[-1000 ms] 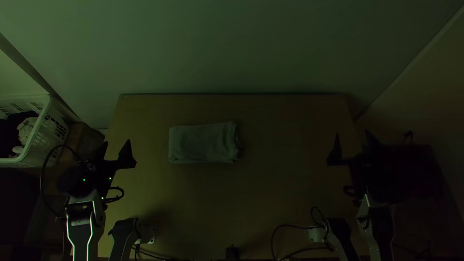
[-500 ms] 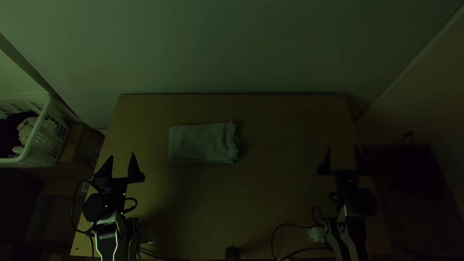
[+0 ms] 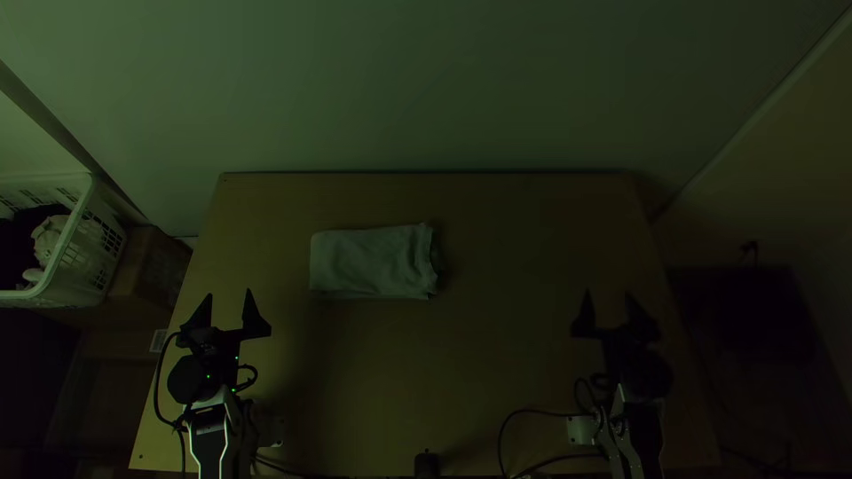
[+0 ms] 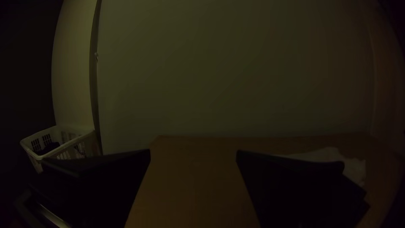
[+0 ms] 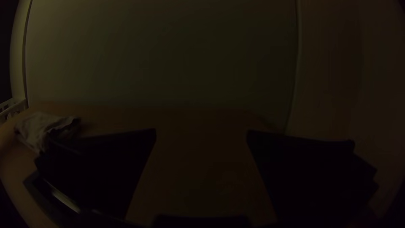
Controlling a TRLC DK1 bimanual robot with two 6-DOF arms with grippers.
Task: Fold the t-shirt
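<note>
My left tool [image 3: 230, 294], a pair of wide flat black fingers, stands wide apart with nothing between them, and here's my right tool [image 3: 608, 293], the same black pair, also spread and holding nothing! Both have just come inward and back toward my bases, settling over the near part of the scene, one at each side, well away from the cloth.

Biggest thing in play: the light wooden worktop [image 3: 497, 346], running out to the pale wall [image 3: 426, 89]. Off beyond its left side sits a white plastic laundry basket [image 3: 82, 232] with slotted walls, some clothing [image 3: 49, 238] inside.

Now the one that counts, the pale grey cloth t-shirt [image 3: 368, 262]! It lies left of the middle and toward the far side, folded into a compact rectangle. It hasn't shifted while my arms drew in, so I'd call this a retreat to rest with the folding all but finished, perhaps complete. How many layers are stacked, I can't tell.

Last, the smallest detail: the right-hand end [image 3: 428, 262] is a touch ruffled and uneven. If anything remains, it's a light tidy there; a heavy pinch could drag the layers open again.
</note>
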